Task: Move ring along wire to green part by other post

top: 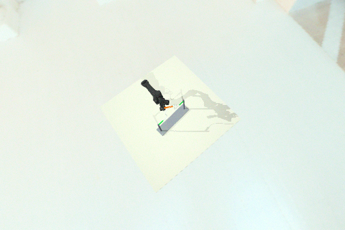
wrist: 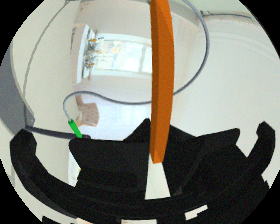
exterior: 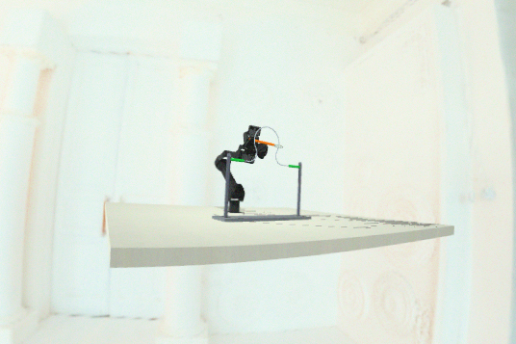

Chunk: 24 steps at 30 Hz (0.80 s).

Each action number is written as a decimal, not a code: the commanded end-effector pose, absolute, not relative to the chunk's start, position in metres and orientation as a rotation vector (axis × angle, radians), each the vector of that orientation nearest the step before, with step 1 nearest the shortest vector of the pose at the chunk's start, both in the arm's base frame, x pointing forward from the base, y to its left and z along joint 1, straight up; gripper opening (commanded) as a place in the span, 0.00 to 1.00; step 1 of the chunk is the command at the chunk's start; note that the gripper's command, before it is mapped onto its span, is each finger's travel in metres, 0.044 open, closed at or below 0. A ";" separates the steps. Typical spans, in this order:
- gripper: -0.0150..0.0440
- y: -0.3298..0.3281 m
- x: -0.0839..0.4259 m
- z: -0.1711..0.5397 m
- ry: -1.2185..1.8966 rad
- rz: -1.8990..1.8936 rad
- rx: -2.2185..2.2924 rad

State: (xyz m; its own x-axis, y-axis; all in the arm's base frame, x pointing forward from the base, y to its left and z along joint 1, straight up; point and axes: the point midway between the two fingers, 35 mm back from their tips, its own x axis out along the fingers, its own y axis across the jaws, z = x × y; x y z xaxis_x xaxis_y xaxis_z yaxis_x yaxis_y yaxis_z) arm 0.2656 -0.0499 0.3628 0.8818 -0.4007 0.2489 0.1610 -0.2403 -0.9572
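Note:
My gripper (top: 163,108) (exterior: 253,141) (wrist: 151,121) is shut on the orange handle (top: 168,107) (exterior: 266,143) (wrist: 162,80). In the exterior view the handle tilts slightly down towards the small ring (exterior: 279,146), which is at the right side of the wire's tall arch (exterior: 268,127). The ring appears to be around the thin grey wire; contact cannot be told. The ring is out of sight in the wrist view, where the wire (wrist: 207,45) curves behind the handle. One green part (top: 161,122) (exterior: 237,159) is beside the left post (exterior: 227,188), the other (top: 181,103) (exterior: 294,166) beside the right post (exterior: 299,190).
The posts stand on a grey base plate (top: 174,119) (exterior: 262,219) on a pale table (top: 141,145) (exterior: 159,233). The arm (top: 151,90) (exterior: 233,183) reaches in from behind the wire. In the exterior view, the arm and gripper overlap the left side of the arch.

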 end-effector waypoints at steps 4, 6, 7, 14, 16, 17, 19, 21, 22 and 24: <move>0.00 -0.050 0.266 0.361 0.167 -0.544 -1.811; 0.00 -0.050 0.266 0.362 0.162 -0.549 -1.825; 0.00 -0.050 0.266 0.362 0.160 -0.551 -1.833; 0.00 -0.050 0.266 0.362 0.149 -0.562 -1.867; 0.00 -0.050 0.266 0.362 0.144 -0.565 -1.879; 0.00 -0.050 0.266 0.361 0.143 -0.567 -1.885; 0.00 -0.050 0.266 0.361 0.141 -0.568 -1.890; 0.00 -0.051 0.266 0.360 0.140 -0.570 -1.893; 0.00 -0.051 0.266 0.359 0.139 -0.570 -1.895; 0.00 -0.052 0.267 0.358 0.138 -0.571 -1.898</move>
State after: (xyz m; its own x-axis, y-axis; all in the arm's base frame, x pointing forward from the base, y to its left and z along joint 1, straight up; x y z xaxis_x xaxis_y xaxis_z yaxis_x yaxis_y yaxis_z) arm 0.2657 -0.0509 0.3632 0.8749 -0.3594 0.3245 0.1770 -0.3864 -0.9052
